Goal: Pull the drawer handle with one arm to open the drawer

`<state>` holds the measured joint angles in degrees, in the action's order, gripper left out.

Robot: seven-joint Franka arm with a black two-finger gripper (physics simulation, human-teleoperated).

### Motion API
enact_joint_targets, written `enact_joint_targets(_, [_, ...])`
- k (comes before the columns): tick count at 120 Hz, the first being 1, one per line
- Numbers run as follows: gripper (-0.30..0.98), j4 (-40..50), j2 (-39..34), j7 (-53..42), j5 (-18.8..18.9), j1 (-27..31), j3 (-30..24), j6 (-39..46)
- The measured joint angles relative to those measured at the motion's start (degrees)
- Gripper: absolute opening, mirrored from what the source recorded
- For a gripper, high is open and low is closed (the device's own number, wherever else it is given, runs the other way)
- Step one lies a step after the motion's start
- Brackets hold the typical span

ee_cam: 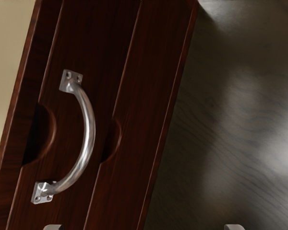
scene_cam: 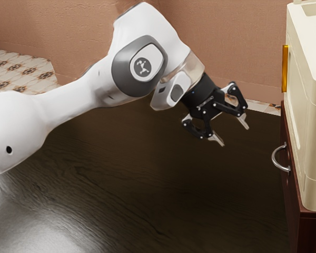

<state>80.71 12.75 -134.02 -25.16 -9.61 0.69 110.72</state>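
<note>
My gripper [scene_cam: 231, 132] is open in the exterior view, its two fingers spread and tilted down toward the exterior view's right, with nothing between them. A wide gap separates it from the curved silver handle [scene_cam: 276, 158] on the dark red-brown cabinet. In the wrist view, the fingertips of the gripper [ee_cam: 143, 227] stand far apart at the lower edge. The arched handle [ee_cam: 89, 134] is fixed by two screwed plates to the wooden drawer front [ee_cam: 98, 48], which looks flush with the cabinet. Nothing touches the handle.
A cream-coloured object [scene_cam: 312, 121] with a yellow strip [scene_cam: 285, 68] stands on top of the cabinet [scene_cam: 312, 232]. Dark wood-grained surface [scene_cam: 147, 195] stretches beneath the arm. Behind are a pinkish-brown wall [scene_cam: 242, 37] and patterned floor tiles [scene_cam: 21, 74].
</note>
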Motion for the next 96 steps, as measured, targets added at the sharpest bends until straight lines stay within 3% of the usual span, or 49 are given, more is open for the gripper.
enact_joint_targets(46, [0.25,-0.13,4.27,-9.94,-8.81,-2.33,-1.18,5.81])
enact_joint_targets(96, [0.10,0.48,5.91,-15.33,-11.21,-3.33,-1.21,7.26])
